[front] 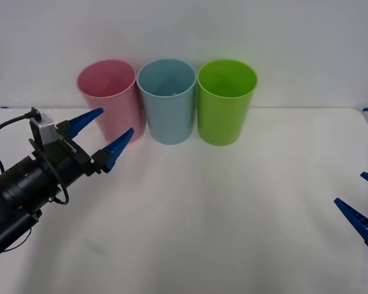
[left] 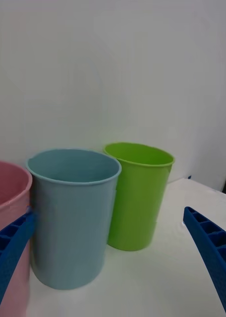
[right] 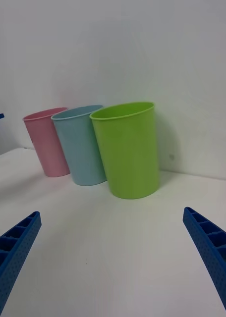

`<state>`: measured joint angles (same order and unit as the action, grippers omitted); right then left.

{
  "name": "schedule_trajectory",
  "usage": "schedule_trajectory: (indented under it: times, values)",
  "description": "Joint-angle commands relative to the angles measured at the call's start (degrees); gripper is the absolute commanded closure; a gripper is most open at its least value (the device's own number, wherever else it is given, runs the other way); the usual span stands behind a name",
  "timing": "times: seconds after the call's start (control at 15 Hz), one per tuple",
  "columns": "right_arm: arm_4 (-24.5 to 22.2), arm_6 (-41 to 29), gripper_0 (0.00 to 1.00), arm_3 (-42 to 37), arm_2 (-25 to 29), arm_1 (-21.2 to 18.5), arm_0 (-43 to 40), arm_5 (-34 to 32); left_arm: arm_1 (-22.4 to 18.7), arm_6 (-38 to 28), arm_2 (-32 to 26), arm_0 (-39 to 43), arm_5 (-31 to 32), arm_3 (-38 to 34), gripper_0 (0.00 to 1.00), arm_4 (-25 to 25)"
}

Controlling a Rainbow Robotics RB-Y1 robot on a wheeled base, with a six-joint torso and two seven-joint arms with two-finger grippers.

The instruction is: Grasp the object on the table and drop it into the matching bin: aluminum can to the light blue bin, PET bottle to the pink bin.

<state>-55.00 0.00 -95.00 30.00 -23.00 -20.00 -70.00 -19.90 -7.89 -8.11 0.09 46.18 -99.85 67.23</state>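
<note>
Empty-handed at the bins

Apparently the drop was either done or not yet begun, for no can lay on the table (front: 233,214) and neither gripper carried one. The left gripper (front: 104,135) hung raised at the left, just in front of the pink bin (front: 109,98), its blue fingers spread apart with nothing between them. The right gripper (front: 362,205) waited low at the near right edge, well apart from the bins, its fingers likewise spread and empty.

At the far side stood three bins in a row, touching or nearly so: pink on the left, the light blue bin (front: 167,101) in the middle, and a lime green bin (front: 227,101) on the right. What showed of their insides from the front looked bare, though their floors were not fully seen, so I could not tell where the can was. If it sat in the light blue bin, the task was finished
</note>
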Motion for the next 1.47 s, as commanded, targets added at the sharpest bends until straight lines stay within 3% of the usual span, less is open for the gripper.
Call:
schedule_trajectory:
  times: [0.07,0.53,0.73,1.47]
  values:
    - [0.0,0.0,0.0,0.0,0.0,0.0,0.0,0.0,-0.1,0.8,-2.4,1.8,6.1,0.0,0.0,0.3]
    - [0.0,0.0,0.0,0.0,0.0,0.0,0.0,0.0,-0.1,3.9,-12.0,5.5,21.3,0.0,0.0,4.2]
    - [0.0,0.0,0.0,0.0,0.0,0.0,0.0,0.0,-0.1,8.2,-14.3,7.7,22.0,0.0,0.0,4.3]
    - [0.0,0.0,0.0,0.0,0.0,0.0,0.0,0.0,-3.7,10.6,-19.3,13.3,24.1,0.0,0.0,4.3]
